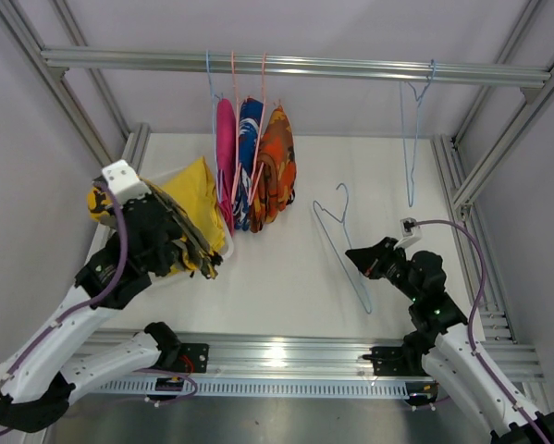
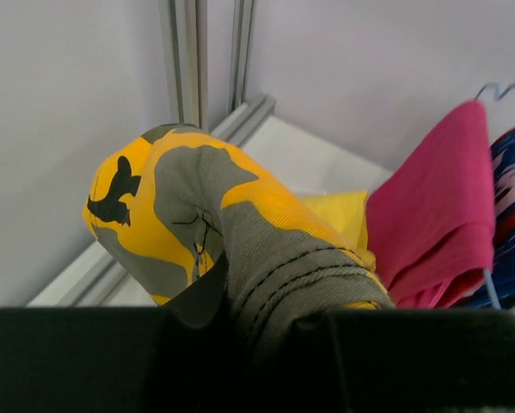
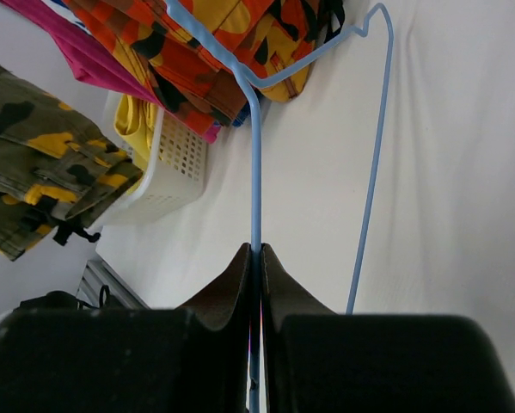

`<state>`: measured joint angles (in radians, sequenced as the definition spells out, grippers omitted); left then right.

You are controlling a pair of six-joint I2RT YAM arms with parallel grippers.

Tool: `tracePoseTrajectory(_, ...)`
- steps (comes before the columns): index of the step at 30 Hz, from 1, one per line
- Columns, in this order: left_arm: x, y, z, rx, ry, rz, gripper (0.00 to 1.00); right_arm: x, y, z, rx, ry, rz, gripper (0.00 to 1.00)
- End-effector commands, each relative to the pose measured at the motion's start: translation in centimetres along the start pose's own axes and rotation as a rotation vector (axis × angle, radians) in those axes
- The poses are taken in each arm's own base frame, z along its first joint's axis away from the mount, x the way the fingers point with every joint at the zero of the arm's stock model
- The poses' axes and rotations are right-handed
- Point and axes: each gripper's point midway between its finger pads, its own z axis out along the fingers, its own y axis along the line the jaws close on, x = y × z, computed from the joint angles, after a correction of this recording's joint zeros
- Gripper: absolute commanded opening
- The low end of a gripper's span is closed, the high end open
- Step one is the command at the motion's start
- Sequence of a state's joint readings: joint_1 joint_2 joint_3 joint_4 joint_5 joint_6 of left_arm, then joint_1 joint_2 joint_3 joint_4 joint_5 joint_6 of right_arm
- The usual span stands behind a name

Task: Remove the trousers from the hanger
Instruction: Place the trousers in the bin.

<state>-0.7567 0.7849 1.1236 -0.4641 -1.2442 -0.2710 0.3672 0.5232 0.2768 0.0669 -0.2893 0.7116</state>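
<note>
A white surface (image 1: 295,268) sits inside an aluminium frame, with a rail (image 1: 350,67) overhead. The left end effector (image 2: 257,344) is clenched on the yellow-and-dark camouflage trousers (image 2: 197,206), which are free of any hanger. It holds them above a white basket (image 3: 175,163) where the plain yellow pair (image 1: 198,185) lies. The right end effector (image 3: 255,258) is pinched tight on a bare blue hanger (image 3: 255,172) low over the surface. The pink pair (image 1: 225,148), the blue-and-white pair (image 1: 249,139) and the orange camouflage pair (image 1: 278,166) hang on the rail, not yet removed. The step in hand looks like the drop. It would go best with the bundle lowered well inside the basket's rim before release, clear of the pink pair beside it. Only the right wrist view shows the basket's perforated wall; only the overhead view shows a second empty hanger (image 1: 411,139) on the rail.
</note>
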Motion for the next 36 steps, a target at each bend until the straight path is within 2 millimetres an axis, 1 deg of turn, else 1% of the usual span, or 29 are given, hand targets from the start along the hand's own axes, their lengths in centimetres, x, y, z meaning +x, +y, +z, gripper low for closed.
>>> tracePoseTrajectory(1, 1.4, 0.5, 0.1, -0.080, 0.026, -0.164, 0.01, 0.1, -0.1, -0.4, -0.009, 0.007, -0.033, 0.00)
tracePoseTrajectory(4, 2.1, 1.5, 0.0, -0.123, 0.028, -0.163, 0.01, 0.5, -0.2, -0.4, -0.010, 0.018, -0.030, 0.00)
tracePoseTrajectory(5, 2.4, 2.1, -0.1, -0.140, 0.031, -0.140, 0.01, 0.6, -0.2, -0.4, -0.014, 0.022, -0.029, 0.00)
tracePoseTrajectory(6, 2.5, 2.4, -0.2, -0.150, 0.029, -0.174, 0.01, 0.7, -0.2, -0.4, -0.015, 0.023, -0.027, 0.00)
tracePoseTrajectory(11, 2.3, 4.0, -0.4, -0.189, -0.002, -0.202, 0.01, 1.2, -0.6, -0.1, -0.014, 0.032, -0.014, 0.00)
tracePoseTrajectory(17, 1.8, 5.0, -0.5, -0.220, -0.040, -0.209, 0.01, 1.4, -0.8, 0.3, -0.017, 0.043, -0.007, 0.00)
tracePoseTrajectory(18, 1.7, 5.2, -0.5, -0.227, -0.045, -0.175, 0.01, 1.3, -0.7, 0.4, -0.020, 0.040, -0.009, 0.00)
tracePoseTrajectory(19, 1.1, 4.8, -0.4, -0.230, -0.065, -0.216, 0.01, 1.4, -0.8, 0.4, -0.020, 0.044, -0.009, 0.00)
tracePoseTrajectory(20, 1.2, 5.1, -0.3, -0.247, -0.072, -0.161, 0.00, 1.5, -0.9, 0.5, -0.019, 0.050, -0.004, 0.00)
tracePoseTrajectory(22, 1.5, 4.7, -0.1, -0.267, -0.086, -0.151, 0.01, 1.6, -0.9, 0.6, -0.023, 0.050, -0.004, 0.00)
tracePoseTrajectory(27, 3.6, 3.0, 1.1, -0.269, -0.069, -0.132, 0.01, 1.6, -0.7, 0.5, -0.030, 0.054, -0.010, 0.00)
tracePoseTrajectory(28, 4.4, 2.5, 1.5, -0.281, -0.064, -0.100, 0.01, 1.5, -0.6, 0.5, -0.032, 0.054, -0.015, 0.00)
tracePoseTrajectory(30, 5.1, 2.1, 2.0, -0.299, -0.059, -0.088, 0.01, 1.4, -0.4, 0.4, -0.035, 0.059, -0.018, 0.00)
tracePoseTrajectory(31, 5.9, 1.4, 2.5, -0.299, -0.044, -0.069, 0.01, 1.4, -0.1, 0.3, -0.042, 0.061, -0.020, 0.00)
tracePoseTrajectory(32, 6.4, 1.0, 2.8, -0.297, -0.035, -0.114, 0.01, 1.2, 0.1, 0.3, -0.047, 0.064, -0.021, 0.00)
tracePoseTrajectory(33, 7.5, 1.4, 3.0, -0.307, -0.006, -0.075, 0.00, 1.3, 0.3, 0.2, -0.053, 0.069, -0.022, 0.00)
tracePoseTrajectory(34, 7.7, 1.5, 3.4, -0.317, 0.025, -0.098, 0.01, 1.2, 0.5, 0.1, -0.062, 0.067, -0.028, 0.00)
tracePoseTrajectory(35, 8.9, 1.1, 3.9, -0.342, 0.042, -0.158, 0.01, 1.1, 0.7, -0.1, -0.062, 0.071, -0.027, 0.00)
tracePoseTrajectory(36, 9.6, 1.4, 4.1, -0.365, 0.065, -0.156, 0.01, 1.1, 0.8, -0.2, -0.065, 0.072, -0.032, 0.00)
